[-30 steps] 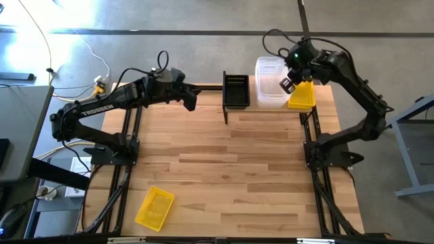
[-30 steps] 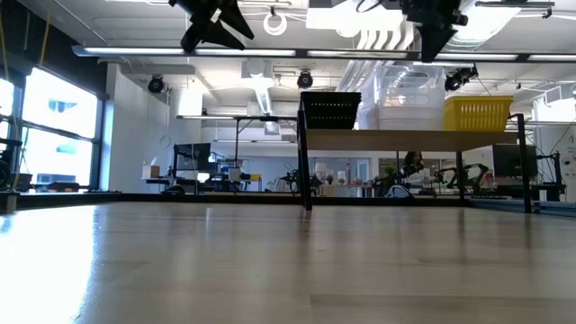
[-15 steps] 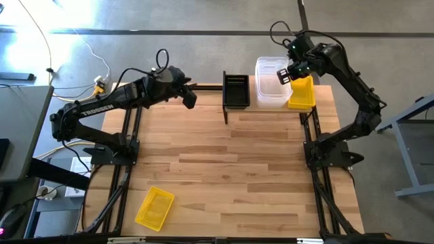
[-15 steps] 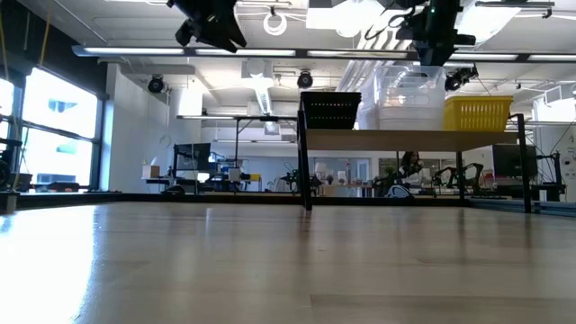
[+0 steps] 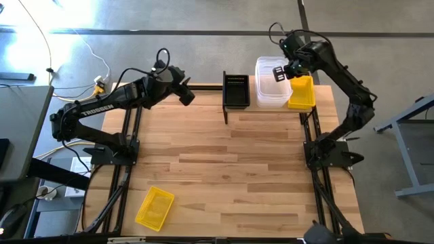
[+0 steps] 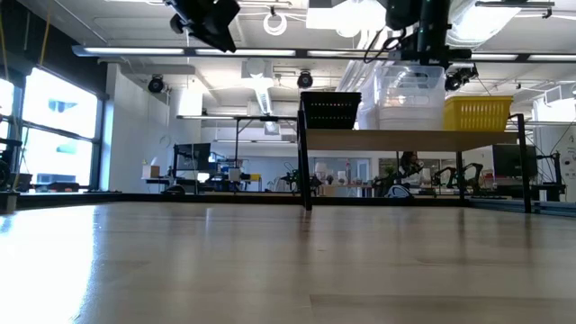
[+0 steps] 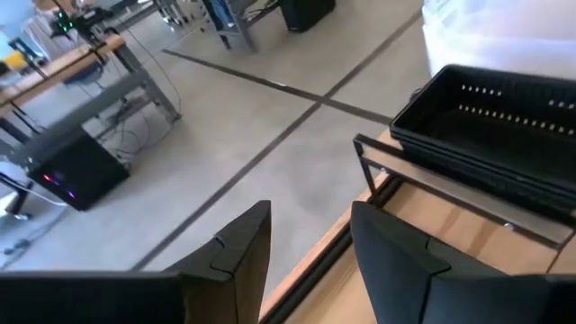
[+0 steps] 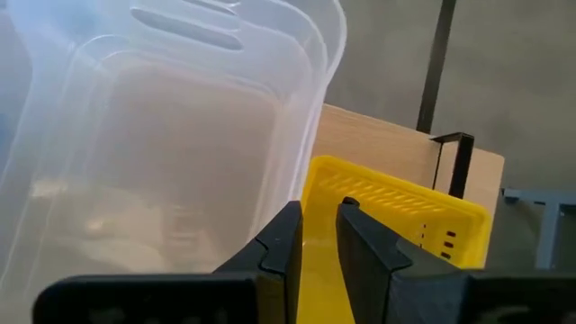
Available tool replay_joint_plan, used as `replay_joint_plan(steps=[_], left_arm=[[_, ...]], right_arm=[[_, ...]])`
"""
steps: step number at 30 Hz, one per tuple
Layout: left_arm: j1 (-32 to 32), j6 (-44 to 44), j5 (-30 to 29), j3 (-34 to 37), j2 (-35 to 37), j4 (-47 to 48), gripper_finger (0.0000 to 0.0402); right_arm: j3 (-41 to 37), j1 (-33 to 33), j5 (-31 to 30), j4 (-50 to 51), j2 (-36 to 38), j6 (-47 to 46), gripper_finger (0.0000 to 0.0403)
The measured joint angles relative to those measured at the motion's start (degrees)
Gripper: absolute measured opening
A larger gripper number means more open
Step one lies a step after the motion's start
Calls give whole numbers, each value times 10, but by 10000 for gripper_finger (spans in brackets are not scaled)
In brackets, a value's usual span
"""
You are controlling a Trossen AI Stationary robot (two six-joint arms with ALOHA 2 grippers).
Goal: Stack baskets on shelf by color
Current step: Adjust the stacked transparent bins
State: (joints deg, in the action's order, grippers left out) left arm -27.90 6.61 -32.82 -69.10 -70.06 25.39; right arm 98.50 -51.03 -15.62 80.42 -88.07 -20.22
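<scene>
A lone yellow basket (image 5: 154, 207) lies at the near left of the table (image 5: 224, 169), well apart from the shelf (image 5: 268, 107) at the far edge, while the left gripper (image 5: 187, 95) hangs in the air left of the shelf with its fingers (image 7: 241, 252) apart and nothing between them. On the shelf, from left to right, stand a black basket (image 5: 236, 90), a stack of clear tubs (image 5: 269, 92) and a yellow basket on the shelf (image 5: 302, 94). The right gripper (image 5: 279, 72) hovers over the clear tubs, its fingers (image 8: 286, 241) nearly together with only a narrow gap, gripping nothing.
</scene>
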Motion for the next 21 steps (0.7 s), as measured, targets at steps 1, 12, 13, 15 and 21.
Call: replay_joint_plan(steps=[1,12,13,15,21], left_arm=[[0,7,0,0,0,0,145],[0,76,0,0,0,0,145],[0,80,0,0,0,0,145],[0,87,0,0,0,0,145],[-13,91,2,0,0,0,145]], right_arm=[[0,0,-5,0,-2,-5,57],[0,0,-29,24,11,-40,57],[0,0,-34,28,12,-47,57],[0,0,-42,42,13,-58,57],[0,0,-50,49,5,-70,57]])
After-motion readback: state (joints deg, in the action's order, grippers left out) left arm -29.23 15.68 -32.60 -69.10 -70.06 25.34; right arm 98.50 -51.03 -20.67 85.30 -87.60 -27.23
